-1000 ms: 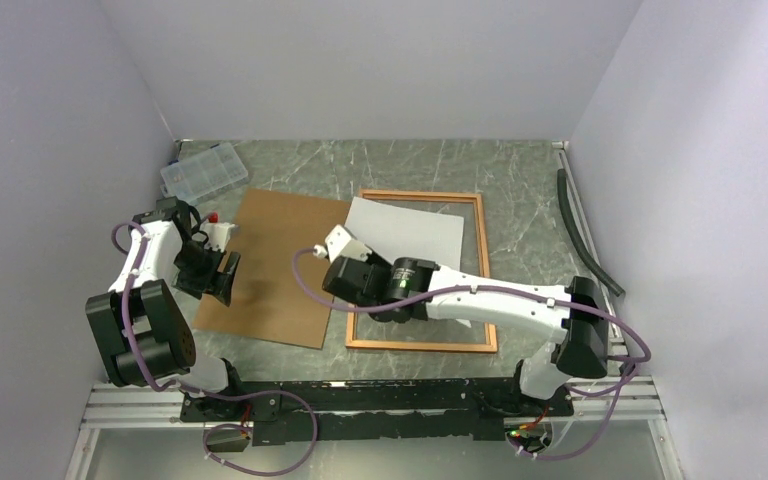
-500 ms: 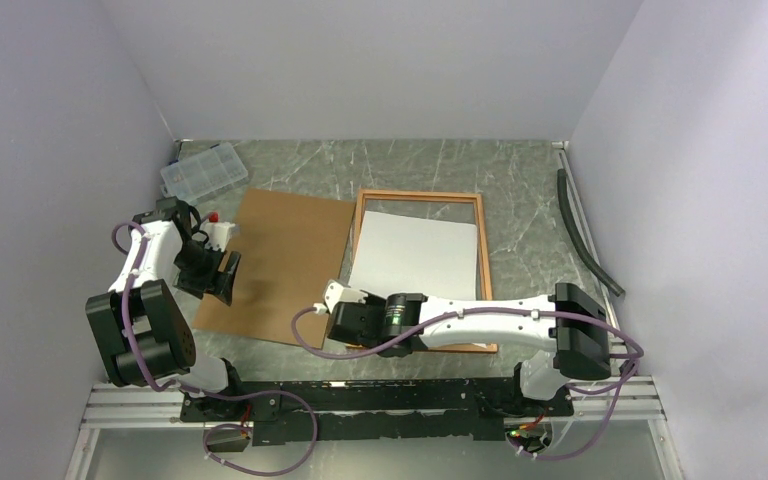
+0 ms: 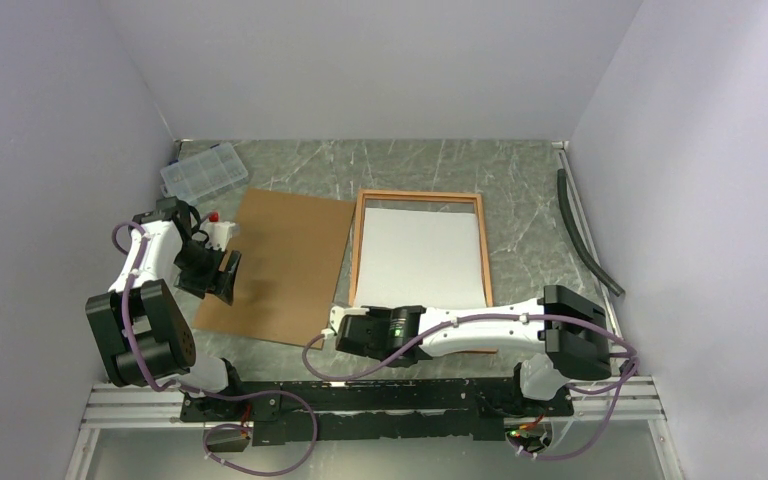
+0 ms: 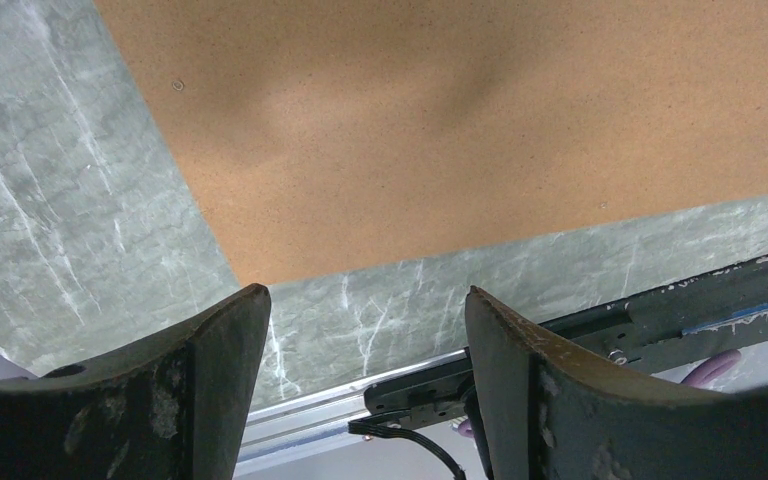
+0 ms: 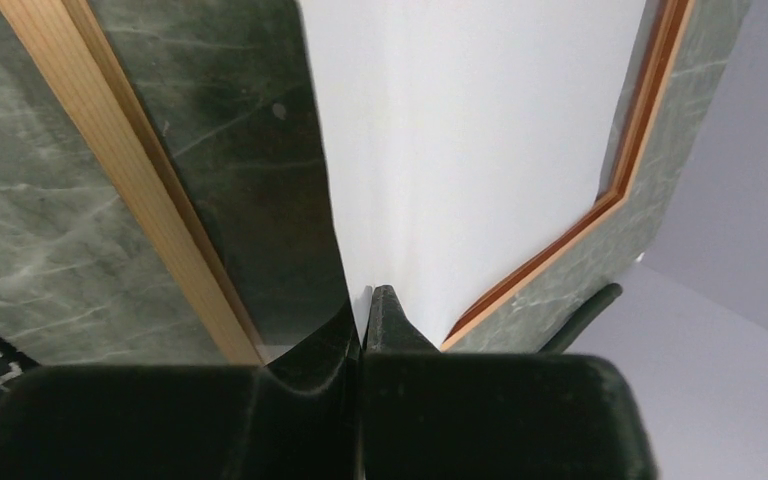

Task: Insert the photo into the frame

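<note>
A: Layout?
B: Green marbled tabletop. Frame lies flat on it, right of centre, short rails near and far.
A: Where's the photo?
B: Photo is over the frame, near edge still held up, plain white side up, square to the rails. It leaves a narrow strip uncovered at the far end of the opening. A strip at the near end is uncovered, with the marble showing through.
A: What else is there?
B: Brown board flat just left of the frame, slightly skewed. Clear compartment box in the far-left corner. Black hose along the right edge.
A: Left end effector?
B: Left end effector hangs over the board's left side. Fingers well apart, nothing between them. Wrist view shows the board's edge and bare marble past the tips.
A: Right?
B: Right end effector is low at the frame's near-left corner, arm stretched across the near rail. Fingers are pressed together, tips right at the photo's edge. The sheet is pinched between them.
</note>
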### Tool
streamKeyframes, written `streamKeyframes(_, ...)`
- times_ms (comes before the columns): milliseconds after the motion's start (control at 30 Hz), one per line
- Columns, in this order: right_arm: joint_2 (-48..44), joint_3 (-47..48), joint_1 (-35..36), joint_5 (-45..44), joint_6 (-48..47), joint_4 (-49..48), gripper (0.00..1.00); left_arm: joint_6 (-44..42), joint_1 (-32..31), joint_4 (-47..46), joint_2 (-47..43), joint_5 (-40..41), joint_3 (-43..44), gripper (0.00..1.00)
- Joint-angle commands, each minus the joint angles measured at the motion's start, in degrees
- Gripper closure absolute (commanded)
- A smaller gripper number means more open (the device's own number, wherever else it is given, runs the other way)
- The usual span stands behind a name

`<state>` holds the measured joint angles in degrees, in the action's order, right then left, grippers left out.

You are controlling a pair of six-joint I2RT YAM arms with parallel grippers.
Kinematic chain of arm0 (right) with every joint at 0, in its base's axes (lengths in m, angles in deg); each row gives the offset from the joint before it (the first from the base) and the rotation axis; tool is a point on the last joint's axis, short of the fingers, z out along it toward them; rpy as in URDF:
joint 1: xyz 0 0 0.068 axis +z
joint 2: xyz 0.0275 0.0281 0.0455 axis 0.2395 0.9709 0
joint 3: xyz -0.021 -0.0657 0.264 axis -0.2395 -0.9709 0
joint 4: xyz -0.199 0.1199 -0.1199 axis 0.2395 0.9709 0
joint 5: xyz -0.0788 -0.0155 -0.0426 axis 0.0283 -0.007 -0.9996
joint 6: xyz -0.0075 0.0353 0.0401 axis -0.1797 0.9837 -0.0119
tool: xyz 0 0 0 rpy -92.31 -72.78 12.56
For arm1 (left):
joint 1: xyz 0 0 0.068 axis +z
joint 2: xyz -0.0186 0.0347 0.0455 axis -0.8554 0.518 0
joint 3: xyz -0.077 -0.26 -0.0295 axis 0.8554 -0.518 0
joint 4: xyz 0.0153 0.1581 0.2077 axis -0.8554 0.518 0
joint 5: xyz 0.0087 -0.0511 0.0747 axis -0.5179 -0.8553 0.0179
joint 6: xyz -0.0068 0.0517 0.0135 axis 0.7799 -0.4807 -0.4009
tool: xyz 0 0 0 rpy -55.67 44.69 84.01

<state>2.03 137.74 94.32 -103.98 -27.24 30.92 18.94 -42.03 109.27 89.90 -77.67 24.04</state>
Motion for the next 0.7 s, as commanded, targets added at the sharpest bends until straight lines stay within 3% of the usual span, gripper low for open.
streamKeyframes(0, -0.71, -1.53, 0.26, -3.97, -5.89, -6.76, 1.0, 1.23, -0.09, 0.2, 0.13, -1.63, 0.96, 0.24)
streamKeyframes(667, -0.08, -7.11, -4.04, -5.57, -16.01, -18.82, 1.0, 1.17, -0.16, 0.98, 0.9, -2.09, 1.88, 0.23)
